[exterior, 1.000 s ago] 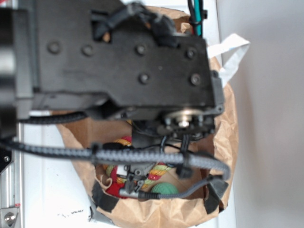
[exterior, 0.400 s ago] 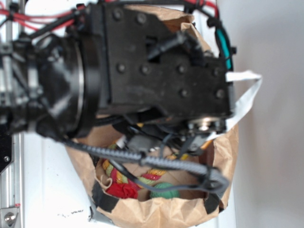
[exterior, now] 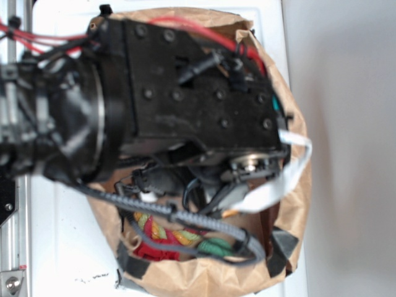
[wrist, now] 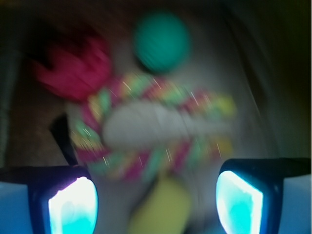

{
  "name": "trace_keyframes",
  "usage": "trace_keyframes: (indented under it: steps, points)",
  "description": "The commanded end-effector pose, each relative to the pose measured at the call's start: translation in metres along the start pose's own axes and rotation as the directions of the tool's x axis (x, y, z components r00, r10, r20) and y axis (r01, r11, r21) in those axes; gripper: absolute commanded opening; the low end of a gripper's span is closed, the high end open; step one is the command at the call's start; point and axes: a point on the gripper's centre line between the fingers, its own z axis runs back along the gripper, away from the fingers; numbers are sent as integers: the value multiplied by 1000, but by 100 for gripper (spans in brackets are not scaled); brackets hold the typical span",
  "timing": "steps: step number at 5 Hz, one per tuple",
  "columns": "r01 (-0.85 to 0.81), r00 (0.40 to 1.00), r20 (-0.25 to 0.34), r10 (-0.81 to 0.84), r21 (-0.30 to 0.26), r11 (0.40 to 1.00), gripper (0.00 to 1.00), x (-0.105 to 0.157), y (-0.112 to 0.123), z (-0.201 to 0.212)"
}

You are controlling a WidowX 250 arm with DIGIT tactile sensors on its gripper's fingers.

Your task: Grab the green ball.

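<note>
Inside the paper bag (exterior: 291, 204), the arm had sunk lower than a moment before. Gripper (wrist: 156, 197): fingers (wrist: 73, 204) wide apart, holding nothing. Green ball (wrist: 162, 41): beside the red knot (wrist: 73, 68), above the striped rope (wrist: 151, 131).

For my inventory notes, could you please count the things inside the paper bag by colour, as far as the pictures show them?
Green: 1, the green ball
Red: 1, the red knot
Multicoloured: 1, the striped rope toy
Yellow: 1, a blurred yellow thing
Total: 4, all in the brown paper bag; more may be hidden under the arm.
</note>
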Motion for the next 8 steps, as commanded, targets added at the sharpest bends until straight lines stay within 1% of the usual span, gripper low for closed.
trace_keyframes:
  steps: [1,2,3,4,5,6,8]
  points:
    - [133,981,146,-127,-33,991,100,10,13,-20]
    - [137,975,182,-130,-23,990,100,15,7,-47]
    - [145,957,252,-146,22,989,100,30,2,-34]
    - [161,936,310,-165,40,986,100,46,-4,-25]
    - [169,929,323,-181,66,983,100,55,-6,-21]
    - [173,930,311,-195,98,980,100,60,-3,-16]
    - [173,930,311,-195,98,980,100,60,-3,-16]
